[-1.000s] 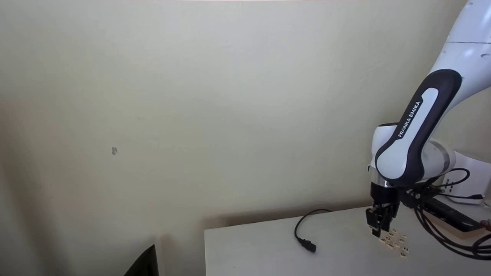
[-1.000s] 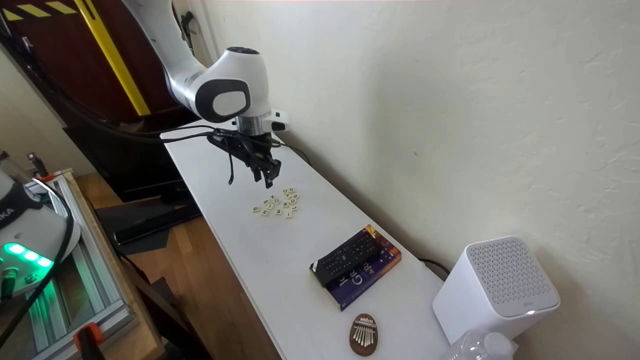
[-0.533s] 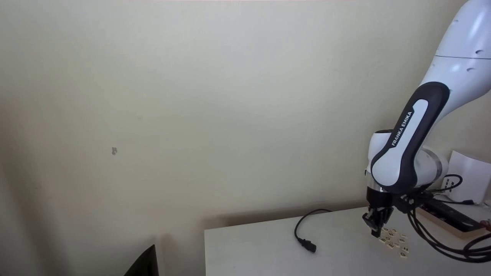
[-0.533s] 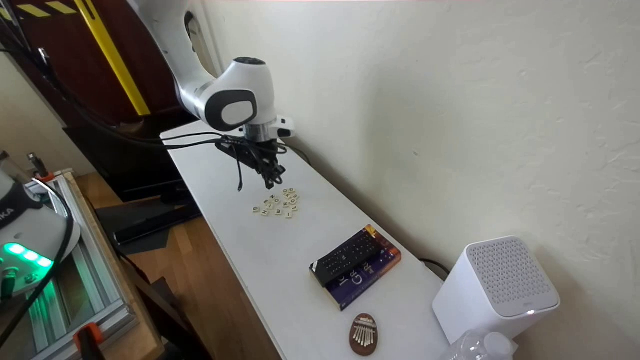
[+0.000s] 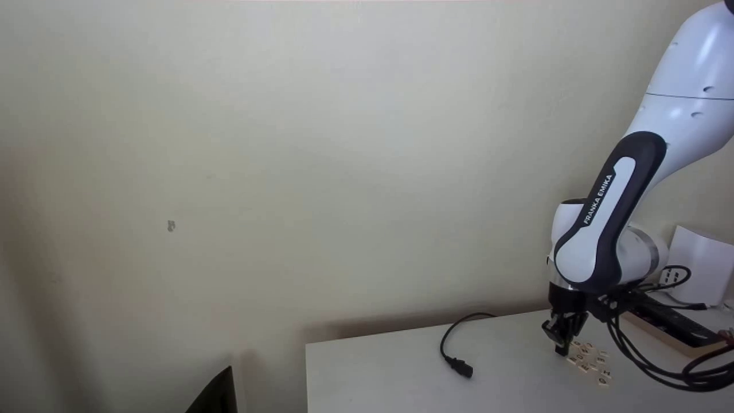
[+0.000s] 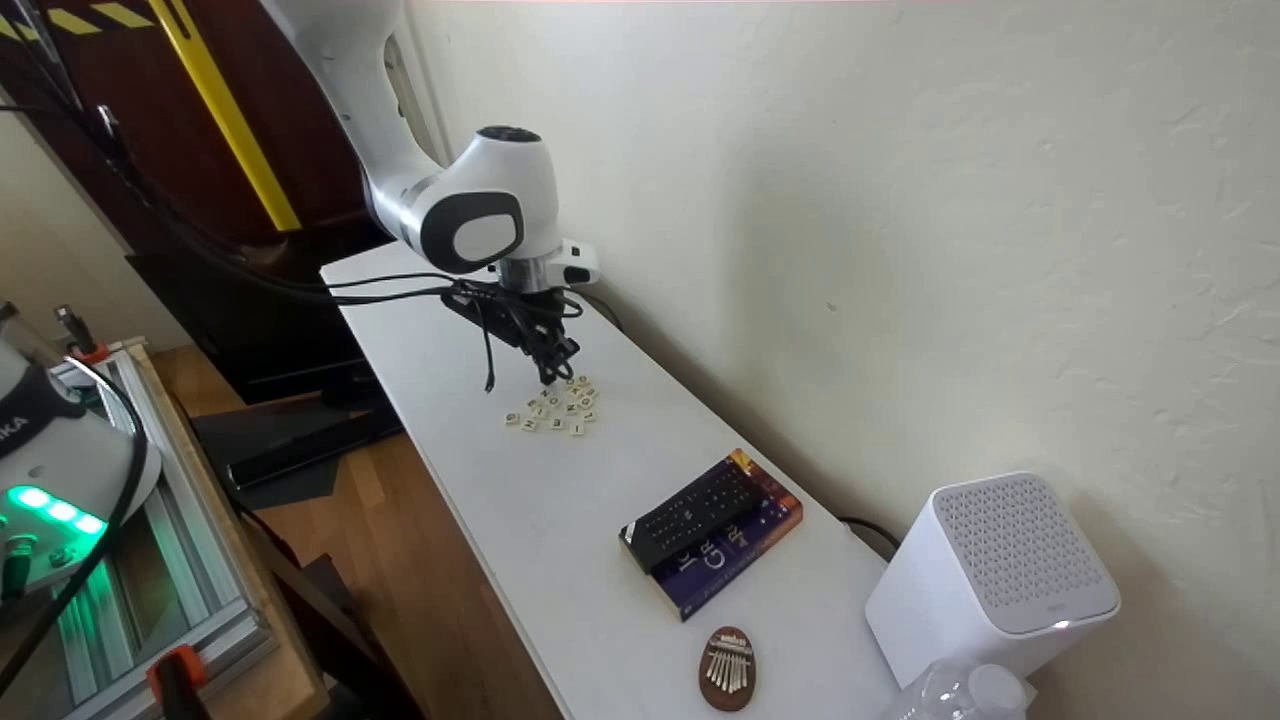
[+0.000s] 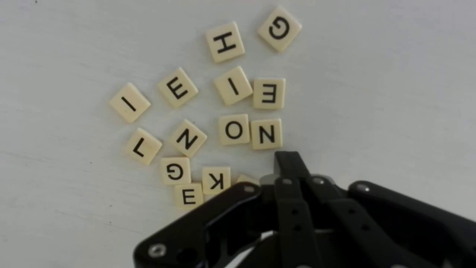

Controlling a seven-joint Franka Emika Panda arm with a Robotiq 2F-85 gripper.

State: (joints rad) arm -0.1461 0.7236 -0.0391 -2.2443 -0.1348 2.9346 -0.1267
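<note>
The hand (image 7: pixel 292 160) is closed, its black fingers drawn together with nothing visible between them, and it points down at the white table (image 6: pixel 520 500) beside a loose scatter of cream letter tiles (image 7: pixel 234 129). In the wrist view its tips show just to the near right of a tile marked N (image 7: pixel 266 134); whether they touch it or the table, I cannot tell. Tiles marked H (image 7: pixel 225 42) and G (image 7: pixel 279 29) lie at the far side of the scatter, an I (image 7: pixel 129 102) and an L (image 7: pixel 143 146) out at the left, and a K (image 7: pixel 216 180) on the near side, next to a tile (image 7: pixel 247 179) partly hidden by the hand. In an exterior view the tiles lie on the farther part of the table; nearer and to the right is a book (image 6: pixel 720 565) with a black remote control (image 6: pixel 692 515) lying on it, then a brown thumb piano (image 6: pixel 728 670), with a white box (image 6: pixel 985 570) at the near right. In an exterior view a black cord (image 5: pixel 460 367) lies left of the hand.
</note>
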